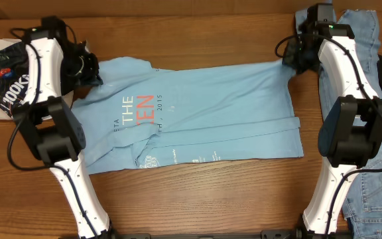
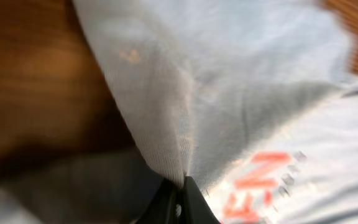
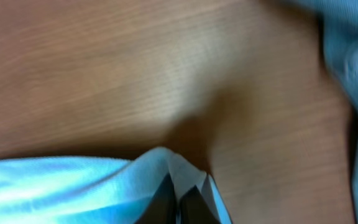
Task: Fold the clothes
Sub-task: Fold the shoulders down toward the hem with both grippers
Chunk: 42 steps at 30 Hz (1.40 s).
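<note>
The light sky-blue T-shirt (image 1: 197, 113) lies spread across the wooden table, navy and red lettering facing up, its near edge folded over with small white print showing. My left gripper (image 1: 91, 72) is shut on the shirt's far left corner; in the left wrist view the cloth (image 2: 229, 93) is pinched between the dark fingers (image 2: 182, 190). My right gripper (image 1: 292, 61) is shut on the shirt's far right corner; in the right wrist view the blue cloth (image 3: 73, 180) is clamped in the jaws (image 3: 182, 186). The shirt hangs slack between both grippers.
A black shirt with white lettering (image 1: 5, 79) lies bunched at the far left on a white item. Darker blue denim jeans (image 1: 367, 99) lie along the right edge, also showing in the right wrist view (image 3: 353, 56). Bare wood table (image 1: 211, 199) lies in front.
</note>
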Tool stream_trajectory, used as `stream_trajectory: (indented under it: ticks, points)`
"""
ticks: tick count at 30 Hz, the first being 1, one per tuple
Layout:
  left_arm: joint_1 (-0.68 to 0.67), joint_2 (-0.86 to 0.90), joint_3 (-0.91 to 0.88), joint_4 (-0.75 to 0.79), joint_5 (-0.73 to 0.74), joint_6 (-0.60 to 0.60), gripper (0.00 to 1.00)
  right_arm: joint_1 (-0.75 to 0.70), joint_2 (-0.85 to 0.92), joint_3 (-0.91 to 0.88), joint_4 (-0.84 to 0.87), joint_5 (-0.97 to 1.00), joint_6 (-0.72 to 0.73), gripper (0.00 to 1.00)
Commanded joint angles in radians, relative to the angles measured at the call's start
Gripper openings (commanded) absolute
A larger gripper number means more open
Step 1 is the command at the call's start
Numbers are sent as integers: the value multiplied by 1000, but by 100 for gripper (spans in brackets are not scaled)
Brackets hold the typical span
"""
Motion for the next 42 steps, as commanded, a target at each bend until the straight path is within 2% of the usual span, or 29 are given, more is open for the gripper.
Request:
stream_trajectory:
  ticks: [1, 5, 17, 31, 42]
  points:
    - [0, -62, 6, -48, 42, 45, 4, -12, -5, 27, -74, 51, -7, 4]
    - [0, -65, 6, -114, 41, 83, 4, -27, -5, 27, -145, 81, -7, 4]
    - [0, -65, 6, -125, 32, 89, 4, -47, -7, 28, -210, 63, -7, 4]
    - [103, -139, 6, -189, 46, 78, 4, -47, -84, 29, -276, 19, -7, 4]
    - [130, -190, 4, -316, -44, 89, 4, -47, -95, 28, -415, 19, -7, 4]
